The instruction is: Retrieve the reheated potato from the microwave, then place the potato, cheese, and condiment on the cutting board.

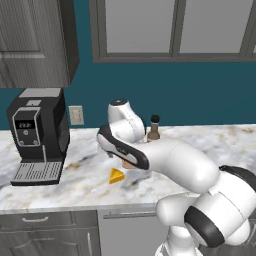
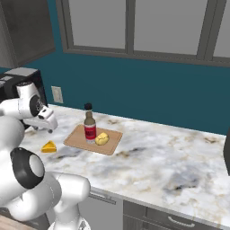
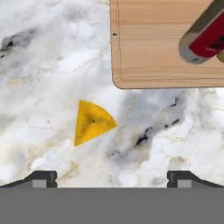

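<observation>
pincer (image 3: 112, 177) spread above cheese (image 3: 92, 121), cutting board (image 3: 148, 52) bearing condiment (image 3: 205, 39)

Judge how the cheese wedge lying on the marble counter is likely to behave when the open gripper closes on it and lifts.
The cheese lies flat on the counter, so it probably won't roll. Its tapered sides may let it slip or twist between the fingers. It looks small, so likely light.
</observation>
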### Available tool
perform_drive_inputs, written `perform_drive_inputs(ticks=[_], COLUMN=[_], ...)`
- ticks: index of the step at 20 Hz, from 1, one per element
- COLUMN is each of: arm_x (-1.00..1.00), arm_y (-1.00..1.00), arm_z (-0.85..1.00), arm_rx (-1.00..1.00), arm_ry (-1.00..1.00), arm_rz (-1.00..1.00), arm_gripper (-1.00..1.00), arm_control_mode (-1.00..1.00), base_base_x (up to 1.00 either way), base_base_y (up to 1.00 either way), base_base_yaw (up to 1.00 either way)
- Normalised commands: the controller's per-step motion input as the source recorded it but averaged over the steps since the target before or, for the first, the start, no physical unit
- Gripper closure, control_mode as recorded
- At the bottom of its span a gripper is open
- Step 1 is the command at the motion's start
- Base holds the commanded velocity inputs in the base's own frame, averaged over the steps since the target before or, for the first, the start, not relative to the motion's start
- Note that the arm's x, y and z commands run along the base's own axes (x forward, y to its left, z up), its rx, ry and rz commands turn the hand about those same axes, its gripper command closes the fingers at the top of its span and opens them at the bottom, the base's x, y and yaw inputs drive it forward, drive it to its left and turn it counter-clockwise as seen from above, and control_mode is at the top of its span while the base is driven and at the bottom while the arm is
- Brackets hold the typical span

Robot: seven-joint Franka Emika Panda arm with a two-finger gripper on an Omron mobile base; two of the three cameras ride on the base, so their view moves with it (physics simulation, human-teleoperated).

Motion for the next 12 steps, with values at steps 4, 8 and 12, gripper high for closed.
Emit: perform_drive_inputs(ticks=[4,8,12], arm_x=[0.00,0.01,0.01], arm_y=[0.38,0.20,0.05], arm_z=[-0.31,-0.35,-0.33], arm_rx=[0.02,0.04,0.06], arm_ry=[0.00,0.00,-0.01], arm_rz=[-0.47,-0.48,-0.42], arm_gripper=[-1.00,-1.00,-1.00], arm_control_mode=[-1.00,-1.00,-1.00], base_base_x=[0.00,0.00,0.00], base_base_y=[0.00,0.00,0.00], base_base_yaw=[0.00,0.00,0.00])
